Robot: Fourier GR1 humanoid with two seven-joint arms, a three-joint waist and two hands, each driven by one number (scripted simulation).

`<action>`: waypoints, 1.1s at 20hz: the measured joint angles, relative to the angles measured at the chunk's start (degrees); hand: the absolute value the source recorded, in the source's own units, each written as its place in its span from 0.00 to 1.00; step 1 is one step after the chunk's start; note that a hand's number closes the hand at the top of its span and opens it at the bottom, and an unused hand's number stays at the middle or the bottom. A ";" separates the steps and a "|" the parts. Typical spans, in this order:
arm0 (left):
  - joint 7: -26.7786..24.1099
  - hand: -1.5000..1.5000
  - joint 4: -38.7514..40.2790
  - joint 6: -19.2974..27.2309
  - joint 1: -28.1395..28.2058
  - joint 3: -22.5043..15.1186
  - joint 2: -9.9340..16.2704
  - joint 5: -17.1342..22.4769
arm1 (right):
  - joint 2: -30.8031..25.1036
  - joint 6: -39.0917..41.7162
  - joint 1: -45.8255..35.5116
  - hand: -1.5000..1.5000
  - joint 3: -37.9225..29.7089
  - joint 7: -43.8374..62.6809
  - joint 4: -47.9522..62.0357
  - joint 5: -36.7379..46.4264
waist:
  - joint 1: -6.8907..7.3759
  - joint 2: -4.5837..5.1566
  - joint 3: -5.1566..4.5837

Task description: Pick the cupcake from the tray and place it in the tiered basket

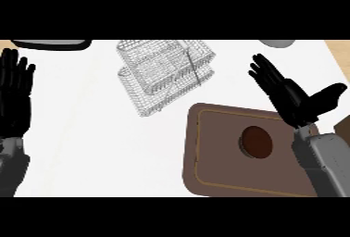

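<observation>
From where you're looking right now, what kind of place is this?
Probably a kitchen counter. A white countertop holds a wire tiered basket and a brown tray with a cupcake on it. The edge of a dark dish shows at the top left.

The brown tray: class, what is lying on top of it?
On the tray sits the cupcake. The right hand, open above, covers the tray's far right corner.

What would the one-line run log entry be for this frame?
phase: pre-grasp | cupcake: on tray | right hand: open, above tray's far edge | left hand: open, resting at left edge | tiered basket: no cupcake inside
</observation>
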 measured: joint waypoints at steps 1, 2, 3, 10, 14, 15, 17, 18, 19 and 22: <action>-0.54 0.50 0.20 -0.24 0.41 -0.32 -0.23 -0.32 | -0.05 0.82 -0.17 1.00 0.52 0.19 -1.09 -0.10 | -0.37 -0.07 0.61; -1.29 0.50 0.52 -0.82 0.95 -1.18 -0.15 -1.22 | 0.41 1.82 -1.04 1.00 1.30 0.22 -2.06 -0.32 | -0.52 -0.10 1.11; -1.83 0.50 0.40 -1.57 1.32 -2.46 0.26 -2.40 | 0.68 3.39 -1.95 1.00 1.99 0.27 -3.63 -1.08 | -0.73 -0.20 1.50; -3.66 0.50 -1.24 -6.40 3.63 -12.37 4.50 -11.98 | 0.92 -1.74 -5.44 0.00 4.49 2.30 -6.88 6.68 | -2.14 -0.80 2.49; -3.88 0.50 -3.71 -6.24 6.16 -15.95 3.88 -16.58 | 4.70 -7.83 -1.08 0.00 5.09 0.63 -9.29 10.29 | -1.81 -0.52 2.75; -3.85 0.50 -3.58 -6.33 6.18 -16.41 3.33 -17.58 | 5.05 -8.60 -0.50 0.00 5.62 1.58 -11.33 11.30 | -1.82 -0.48 2.77; -3.68 0.50 -4.47 -6.54 7.18 -16.68 3.13 -18.68 | 3.17 -7.14 -0.24 0.00 5.73 4.62 -14.82 11.65 | -1.81 -0.46 2.80; -3.27 0.50 -4.31 -6.54 6.82 -16.99 2.89 -19.10 | 1.57 -6.02 -1.16 0.00 6.10 6.96 -15.55 12.12 | -1.87 -0.46 2.79; -2.96 0.50 -4.78 -6.62 7.05 -17.07 3.03 -19.24 | -0.46 -4.62 -1.53 0.00 6.82 9.46 -16.73 12.73 | -1.92 -0.58 2.77; -3.01 0.50 -4.99 -6.34 7.61 -17.38 2.89 -19.95 | -7.34 0.35 -3.08 0.00 8.97 17.02 -19.19 14.95 | -2.23 -0.84 2.67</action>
